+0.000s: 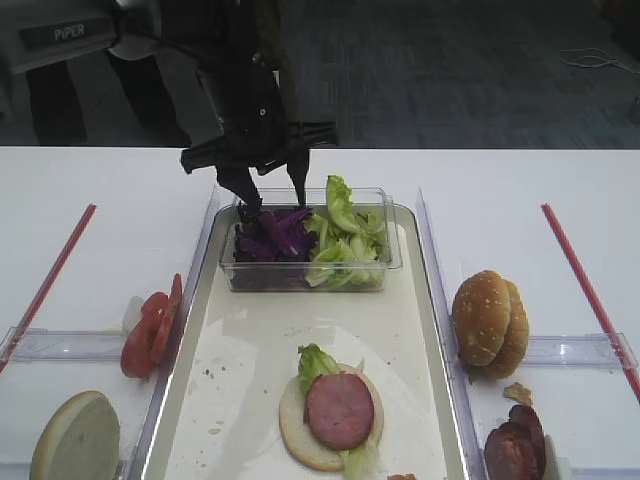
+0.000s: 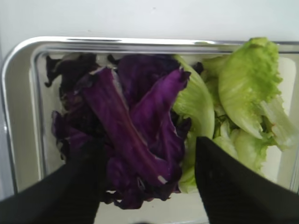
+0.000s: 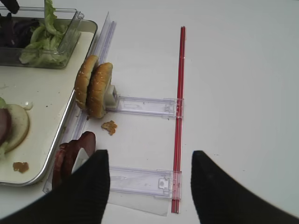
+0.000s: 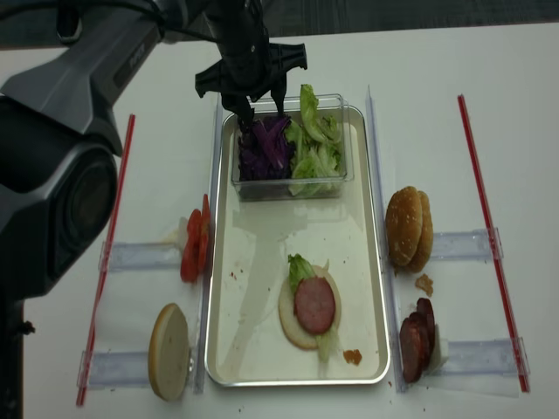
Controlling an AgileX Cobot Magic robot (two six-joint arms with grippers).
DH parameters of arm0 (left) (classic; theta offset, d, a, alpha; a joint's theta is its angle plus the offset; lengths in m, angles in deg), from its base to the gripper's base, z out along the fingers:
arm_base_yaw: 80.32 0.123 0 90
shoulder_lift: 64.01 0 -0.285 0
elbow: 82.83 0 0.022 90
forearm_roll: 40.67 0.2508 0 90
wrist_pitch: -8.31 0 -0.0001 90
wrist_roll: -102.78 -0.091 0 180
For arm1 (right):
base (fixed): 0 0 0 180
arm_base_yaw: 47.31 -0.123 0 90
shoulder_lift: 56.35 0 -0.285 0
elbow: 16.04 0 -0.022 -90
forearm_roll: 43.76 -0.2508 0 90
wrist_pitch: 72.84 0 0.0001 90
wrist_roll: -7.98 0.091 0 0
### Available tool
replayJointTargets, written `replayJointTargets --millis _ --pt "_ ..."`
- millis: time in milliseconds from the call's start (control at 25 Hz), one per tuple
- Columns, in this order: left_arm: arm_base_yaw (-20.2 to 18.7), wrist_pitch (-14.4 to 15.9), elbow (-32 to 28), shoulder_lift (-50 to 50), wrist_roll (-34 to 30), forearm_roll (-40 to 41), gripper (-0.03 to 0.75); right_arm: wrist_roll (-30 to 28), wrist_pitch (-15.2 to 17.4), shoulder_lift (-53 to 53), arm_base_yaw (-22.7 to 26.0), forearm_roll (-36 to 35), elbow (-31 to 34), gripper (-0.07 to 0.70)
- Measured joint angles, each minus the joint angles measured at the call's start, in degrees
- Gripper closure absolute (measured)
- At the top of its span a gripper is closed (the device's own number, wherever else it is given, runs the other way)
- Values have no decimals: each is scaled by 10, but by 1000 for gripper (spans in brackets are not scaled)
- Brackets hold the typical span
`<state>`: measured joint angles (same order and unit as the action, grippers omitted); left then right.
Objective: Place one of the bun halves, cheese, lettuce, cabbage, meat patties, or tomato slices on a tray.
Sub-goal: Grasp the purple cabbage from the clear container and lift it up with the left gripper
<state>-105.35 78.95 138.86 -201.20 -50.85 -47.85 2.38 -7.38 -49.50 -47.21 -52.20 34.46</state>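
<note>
white table [image 1: 520,180] under a dark carpeted floor strip at the far edge. cream-white tray [image 1: 230,360] centred on it, long side running away from the camera, shiny raised rim. clear plastic tub [image 1: 380,268] seated at the tray's far end. inside the tub: cabbage [image 2: 135,135] on the left half, glossy purple-red, long curved leaf strips with a pale rib, piled over darker shreds; lettuce [image 2: 247,79] on the right half, crinkly light green, one leaf standing above the tub rim.

left gripper [image 1: 272,197] lowered over the cabbage half of the tub, jaws spread wide, tips at the purple leaves, nothing clamped; in the left wrist view one dark finger on each side of the pile.

near end of the tray: pale bun base [image 1: 298,425] lying flat, green leaf under a pinkish patty [image 1: 339,410] on top. small brown crumb beside it at the tray's near edge.

left of the tray, off it: tomato slices [image 1: 150,325] standing on edge in a clear holder strip; a pale cut bun half [image 1: 75,438] nearer the camera.

right of the tray, off it: two sesame bun tops [image 1: 490,322] standing on edge; dark reddish meat patties [image 1: 517,440] nearer the camera, also on edge.

red strips [image 1: 585,285] along both outer sides of the table.

right gripper [image 3: 150,184] above bare table right of the tray, fingers well apart, holding nothing.
</note>
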Motion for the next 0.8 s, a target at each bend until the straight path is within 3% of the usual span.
replayJointTargets --millis 800 --pt "0 -1 1 -48 11 -10 324 0 0 0 0 2 0 193"
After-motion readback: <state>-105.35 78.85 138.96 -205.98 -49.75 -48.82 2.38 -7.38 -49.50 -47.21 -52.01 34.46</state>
